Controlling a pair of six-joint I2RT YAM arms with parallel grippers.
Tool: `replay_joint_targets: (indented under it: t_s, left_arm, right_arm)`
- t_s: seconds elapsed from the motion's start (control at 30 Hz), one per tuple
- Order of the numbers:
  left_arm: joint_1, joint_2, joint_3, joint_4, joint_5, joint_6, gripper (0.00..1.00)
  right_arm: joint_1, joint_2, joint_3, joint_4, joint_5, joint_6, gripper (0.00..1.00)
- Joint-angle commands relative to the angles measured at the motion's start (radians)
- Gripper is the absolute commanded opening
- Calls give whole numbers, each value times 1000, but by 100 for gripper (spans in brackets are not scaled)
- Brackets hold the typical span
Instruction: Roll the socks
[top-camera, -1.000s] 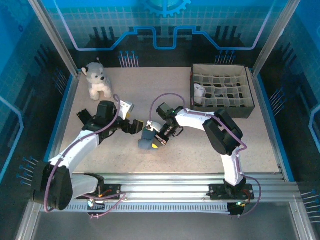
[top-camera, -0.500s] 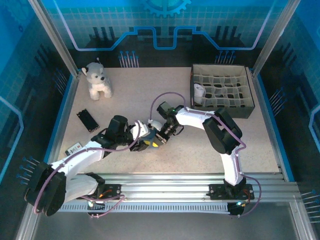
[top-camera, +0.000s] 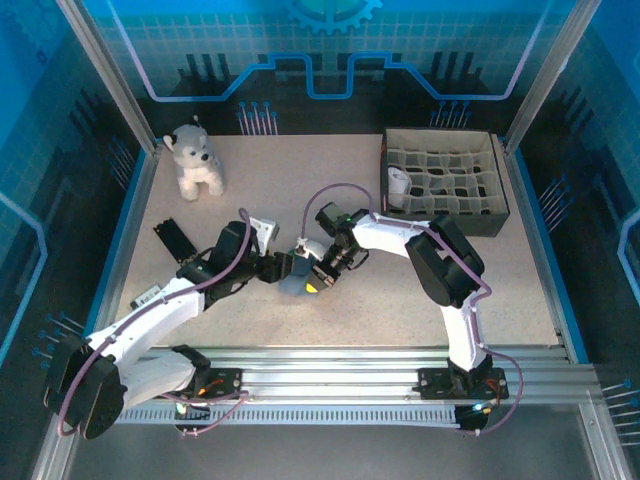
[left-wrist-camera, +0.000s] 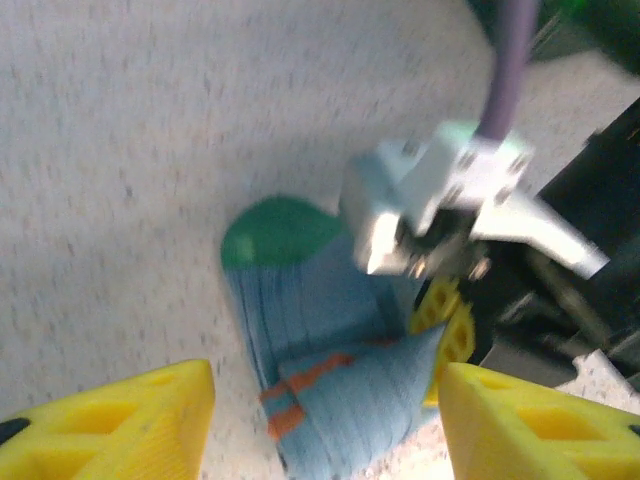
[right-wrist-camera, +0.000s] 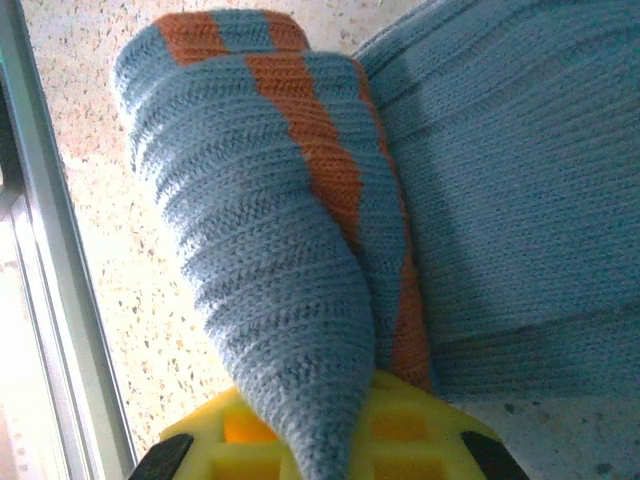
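The teal-green sock (top-camera: 293, 281) lies at the table's middle, folded over, its orange-banded cuff (right-wrist-camera: 300, 130) doubled back. My right gripper (top-camera: 314, 277) is shut on the fold; the blue-grey fabric runs down between its yellow fingertips (right-wrist-camera: 420, 440). In the left wrist view the sock (left-wrist-camera: 300, 320) shows its green toe (left-wrist-camera: 275, 232) farthest away. My left gripper (left-wrist-camera: 325, 430) is open, above the sock, with table showing on the left. A white fabric roll (top-camera: 400, 184), seemingly the white sock, sits in a box compartment.
The divided grey box (top-camera: 445, 212) stands at the back right. A plush dog (top-camera: 194, 160) sits at the back left. A flat black object (top-camera: 172, 238) and a small white-and-black device (top-camera: 148, 296) lie on the table left of my left arm.
My left arm drew back up and away from the sock, and its jaws are opening above it. The right gripper kept its hold in place.
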Motion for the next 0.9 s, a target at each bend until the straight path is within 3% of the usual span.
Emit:
replay_joint_targets:
  t_s: [0.0,0.17,0.33,0.87]
  left_arm:
    - [-5,-1,-71,-69,87,-177,69]
    - [6,59,-71,-77,183,-183,74]
    - [34,193,-4,-80,268,-203,67]
    - [77,287,-14,70,318,-284,59]
  right_arm:
    - [-29,76,-12,-95,127,0,0]
    - [-33,82,11,-114,122,-5,0]
    - [-34,84,16,-120,115,5,0]
    - [-33,103,37,-141,106,9,0]
